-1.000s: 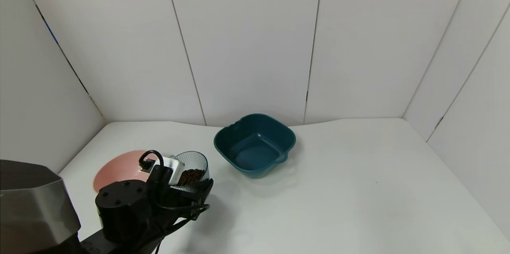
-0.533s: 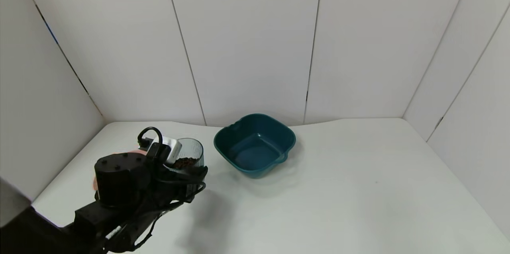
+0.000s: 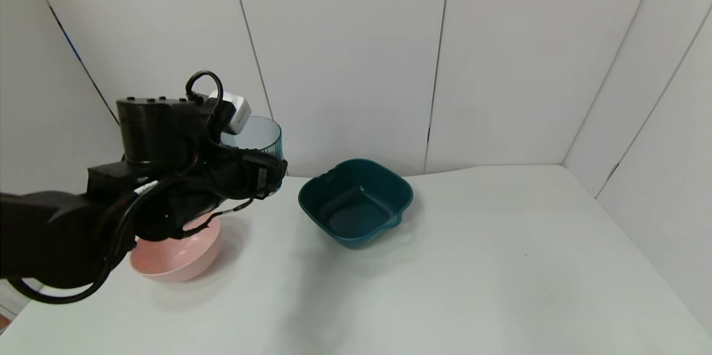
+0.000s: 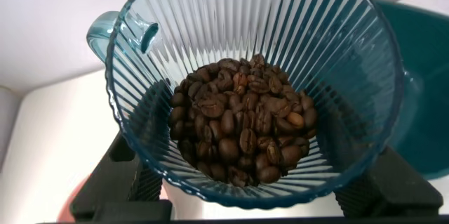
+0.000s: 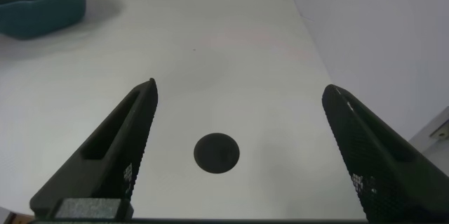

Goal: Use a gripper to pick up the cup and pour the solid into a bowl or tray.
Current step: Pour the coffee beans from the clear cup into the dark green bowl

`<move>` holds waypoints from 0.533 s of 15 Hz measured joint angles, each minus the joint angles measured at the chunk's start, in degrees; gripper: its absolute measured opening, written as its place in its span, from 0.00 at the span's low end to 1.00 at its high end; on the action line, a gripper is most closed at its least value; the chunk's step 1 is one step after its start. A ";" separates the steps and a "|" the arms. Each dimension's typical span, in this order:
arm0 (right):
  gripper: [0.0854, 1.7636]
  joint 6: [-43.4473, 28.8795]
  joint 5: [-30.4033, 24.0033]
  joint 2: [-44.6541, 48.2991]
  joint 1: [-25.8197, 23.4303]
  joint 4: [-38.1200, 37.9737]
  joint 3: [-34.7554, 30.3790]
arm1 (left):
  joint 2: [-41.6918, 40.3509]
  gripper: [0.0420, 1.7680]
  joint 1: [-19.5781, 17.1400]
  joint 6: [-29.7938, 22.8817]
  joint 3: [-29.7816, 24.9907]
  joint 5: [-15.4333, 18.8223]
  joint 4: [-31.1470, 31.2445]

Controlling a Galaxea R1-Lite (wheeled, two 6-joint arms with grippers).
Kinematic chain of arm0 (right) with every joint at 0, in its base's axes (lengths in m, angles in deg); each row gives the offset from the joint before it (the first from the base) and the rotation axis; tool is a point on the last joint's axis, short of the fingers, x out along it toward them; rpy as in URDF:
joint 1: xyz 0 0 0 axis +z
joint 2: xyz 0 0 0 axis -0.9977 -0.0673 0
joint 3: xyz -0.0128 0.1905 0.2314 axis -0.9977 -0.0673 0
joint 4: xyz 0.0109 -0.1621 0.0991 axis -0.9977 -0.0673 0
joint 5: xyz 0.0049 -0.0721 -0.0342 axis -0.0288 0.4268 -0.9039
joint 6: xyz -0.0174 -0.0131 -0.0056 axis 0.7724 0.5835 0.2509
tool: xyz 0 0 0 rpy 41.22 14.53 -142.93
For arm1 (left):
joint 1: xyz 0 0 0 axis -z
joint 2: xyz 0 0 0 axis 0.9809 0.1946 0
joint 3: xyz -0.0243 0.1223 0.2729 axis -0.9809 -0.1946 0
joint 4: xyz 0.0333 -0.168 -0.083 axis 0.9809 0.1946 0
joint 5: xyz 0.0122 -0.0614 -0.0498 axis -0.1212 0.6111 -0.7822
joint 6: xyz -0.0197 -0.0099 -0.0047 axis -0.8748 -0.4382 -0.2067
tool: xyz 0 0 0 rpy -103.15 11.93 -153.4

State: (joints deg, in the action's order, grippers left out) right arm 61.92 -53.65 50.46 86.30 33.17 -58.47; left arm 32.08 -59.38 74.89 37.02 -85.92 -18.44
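Left gripper (image 3: 261,177) clamps cup (image 3: 257,141) of beans (image 4: 242,136), upright, raised; teal bowl (image 3: 356,202) lies lower, toward robot's right. Right gripper (image 5: 242,150) spread, idle.

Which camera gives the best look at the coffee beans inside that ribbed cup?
The left wrist view: it looks straight down into the cup, so the coffee beans show individually. In the head view the left gripper holds the cup raised, and the beans cannot be seen through its side. The right wrist view shows no cup or beans.
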 joint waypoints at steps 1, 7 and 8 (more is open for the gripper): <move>0.97 0.02 -0.02 0.00 0.00 0.00 0.00 | 0.33 0.73 -0.02 0.63 3.35 0.12 2.99; 0.97 0.02 -0.02 0.00 0.00 0.00 0.00 | 6.31 0.73 -0.18 13.71 17.12 2.07 10.57; 0.97 0.00 0.00 0.00 0.00 0.00 0.00 | 7.69 0.73 -0.18 16.23 18.91 2.11 10.75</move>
State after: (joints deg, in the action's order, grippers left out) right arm 61.92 -53.65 50.46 86.30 33.17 -58.47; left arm 39.77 -59.57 91.12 55.92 -83.81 -7.69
